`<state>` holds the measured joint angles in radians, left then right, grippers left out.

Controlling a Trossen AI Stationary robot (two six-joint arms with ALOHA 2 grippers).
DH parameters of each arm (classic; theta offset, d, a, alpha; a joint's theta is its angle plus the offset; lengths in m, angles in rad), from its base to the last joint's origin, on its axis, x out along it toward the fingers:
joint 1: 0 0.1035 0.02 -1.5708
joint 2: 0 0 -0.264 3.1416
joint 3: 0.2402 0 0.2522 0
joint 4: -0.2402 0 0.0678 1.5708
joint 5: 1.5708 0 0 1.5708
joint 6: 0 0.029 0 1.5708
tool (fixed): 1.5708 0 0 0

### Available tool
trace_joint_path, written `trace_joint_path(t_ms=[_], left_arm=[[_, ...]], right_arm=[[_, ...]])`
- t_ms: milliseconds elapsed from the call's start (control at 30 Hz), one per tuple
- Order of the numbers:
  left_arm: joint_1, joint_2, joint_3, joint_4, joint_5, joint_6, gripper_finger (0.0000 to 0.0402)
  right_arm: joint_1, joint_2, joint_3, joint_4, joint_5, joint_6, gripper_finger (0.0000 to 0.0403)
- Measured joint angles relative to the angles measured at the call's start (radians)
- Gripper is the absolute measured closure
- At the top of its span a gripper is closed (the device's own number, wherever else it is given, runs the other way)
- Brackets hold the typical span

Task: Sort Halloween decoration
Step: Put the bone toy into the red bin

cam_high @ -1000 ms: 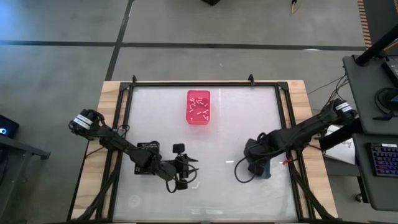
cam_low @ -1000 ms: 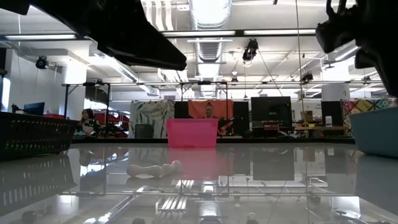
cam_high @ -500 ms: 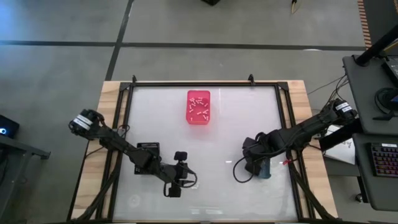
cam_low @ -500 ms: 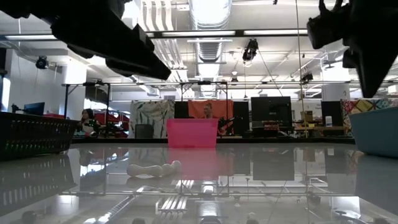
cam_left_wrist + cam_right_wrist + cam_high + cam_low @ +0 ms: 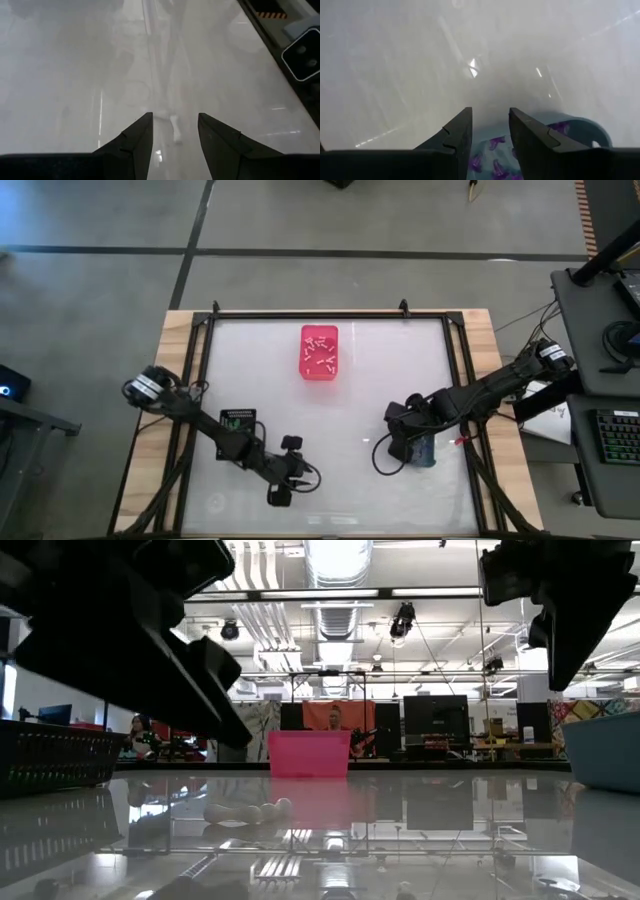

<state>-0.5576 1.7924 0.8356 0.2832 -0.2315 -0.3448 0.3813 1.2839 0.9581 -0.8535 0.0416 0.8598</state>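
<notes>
A white piece of the Halloween decoration [image 5: 175, 133] lies flat on the table [image 5: 350, 410] near its front edge, also in the low view [image 5: 245, 812]. My left gripper [image 5: 174, 116] hovers open above it, one finger on either side, touching nothing; the high view shows it at the near left [image 5: 279, 494]. My right gripper [image 5: 490, 110] stands open over the rim of the grey-blue bin [image 5: 580, 130], which holds purple pieces [image 5: 495, 164]; the bin stands at the right [image 5: 426, 451]. The pink bin [image 5: 319, 352] at the far middle holds white pieces.
A black bin [image 5: 237, 420] stands beside my left arm, on the table's left. A black frame [image 5: 330, 314] runs round the glossy table top. Beyond the far edge the low view shows a workshop with a person [image 5: 138, 732] far off.
My left gripper has moved toward the table's near edge and come down lower over the white piece, which has stayed where it was. My right gripper has shifted a little toward the table's left by the grey-blue bin.
</notes>
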Motion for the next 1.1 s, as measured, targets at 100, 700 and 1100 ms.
trace_joint_path(t_ms=[100,700,1100], left_arm=[[0.0,0.019,0.0,0.007,0.009,-0.005,0.0262],[-0.003,0.076,0.0,0.059,0.025,0.004,0.0264],[-0.001,0.139,0.008,0.074,-0.018,-0.022,0.0266]], right_arm=[[0.0,0.0,0.0,0.0,0.013,-0.005,0.0282],[0.0,0.0,0.0,0.009,0.04,-0.004,0.028],[0.0,0.0,-0.001,0.028,0.041,-0.007,0.028]])
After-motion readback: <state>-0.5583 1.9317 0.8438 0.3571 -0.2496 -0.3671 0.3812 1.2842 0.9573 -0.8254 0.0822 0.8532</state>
